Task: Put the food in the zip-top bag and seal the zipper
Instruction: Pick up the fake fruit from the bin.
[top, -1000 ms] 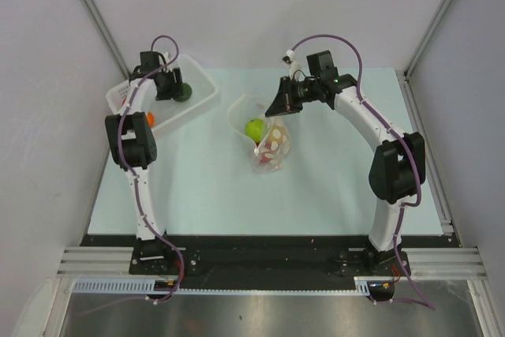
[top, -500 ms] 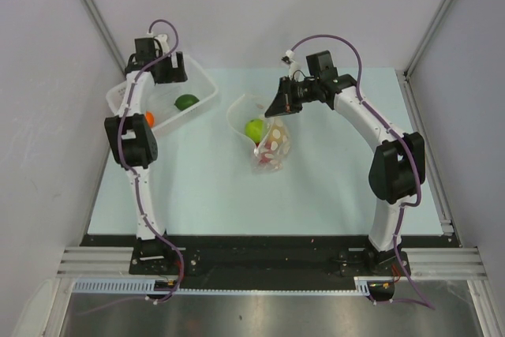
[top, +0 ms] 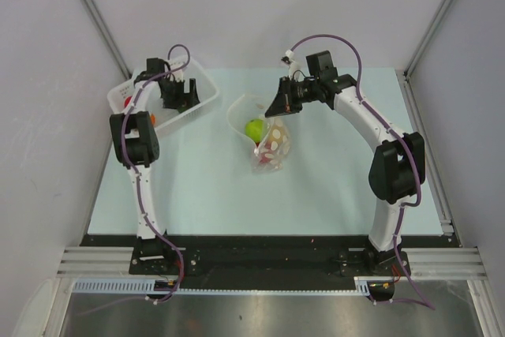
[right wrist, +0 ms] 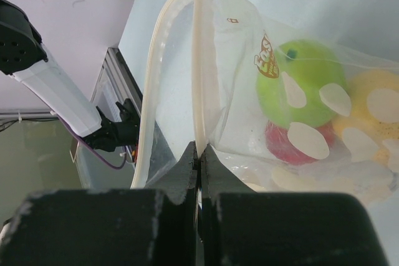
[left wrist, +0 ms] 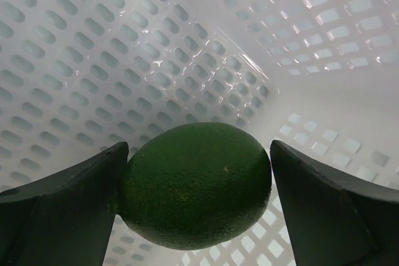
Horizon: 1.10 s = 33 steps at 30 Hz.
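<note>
My left gripper (top: 177, 94) is inside the white perforated basket (top: 207, 84). It is open, with its fingers on either side of a dark green lime (left wrist: 196, 182). The left finger touches the lime and the right finger is a hair off it. My right gripper (top: 276, 105) is shut on the pale zipper strip (right wrist: 199, 60) of the clear dotted zip-top bag (top: 272, 147) and holds its mouth open and raised. Inside the bag lie a light green fruit (right wrist: 305, 73), a red one (right wrist: 277, 144) and a yellow one (right wrist: 368, 123).
The basket's holed walls (left wrist: 93, 60) stand close around the left gripper. An orange piece (top: 150, 118) shows at the basket's near end beside the left arm. The bag sits mid-table, between the two arms.
My left gripper lifted back off the lime toward the basket's far corner, then came down again with its fingers around the lime. The right gripper and the bag have not moved.
</note>
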Motion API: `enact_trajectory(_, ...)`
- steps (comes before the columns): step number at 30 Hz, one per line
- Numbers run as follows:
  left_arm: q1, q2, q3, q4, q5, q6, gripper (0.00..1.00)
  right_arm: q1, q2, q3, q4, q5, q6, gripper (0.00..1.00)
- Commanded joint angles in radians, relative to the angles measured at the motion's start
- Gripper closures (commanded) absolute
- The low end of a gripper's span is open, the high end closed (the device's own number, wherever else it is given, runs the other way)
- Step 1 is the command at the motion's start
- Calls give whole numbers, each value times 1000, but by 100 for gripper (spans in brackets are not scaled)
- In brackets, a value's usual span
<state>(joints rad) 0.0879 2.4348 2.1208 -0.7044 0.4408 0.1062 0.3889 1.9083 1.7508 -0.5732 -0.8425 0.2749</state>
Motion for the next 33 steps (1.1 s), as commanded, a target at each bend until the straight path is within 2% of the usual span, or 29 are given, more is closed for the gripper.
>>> enact_trajectory(1,-5,-72,-30,-1,73,-2,0,1,1,41,-4,5,-22,100)
enact_trajectory(6,-4,-59,-47,-1,52,-22,0,1,-6,33,-2,6,-25,100)
enact_trajectory(13,15,-152,-70,68,29,-46,26,2,-14,27,3,8,-22,100)
enact_trajectory(18,27,-301,-96,141,-25,-68,35,7,-15,33,6,13,-20,100)
enact_trajectory(22,21,-404,-105,143,51,-77,36,8,-14,36,4,11,-22,100)
enact_trajectory(24,9,-443,-114,126,151,-92,36,8,-12,35,9,10,-22,100)
enact_trajectory(28,-77,-590,-203,114,254,-99,34,14,-9,38,12,8,-22,100)
enact_trajectory(33,-279,-710,-358,138,230,-77,33,13,-6,41,7,-1,-23,100)
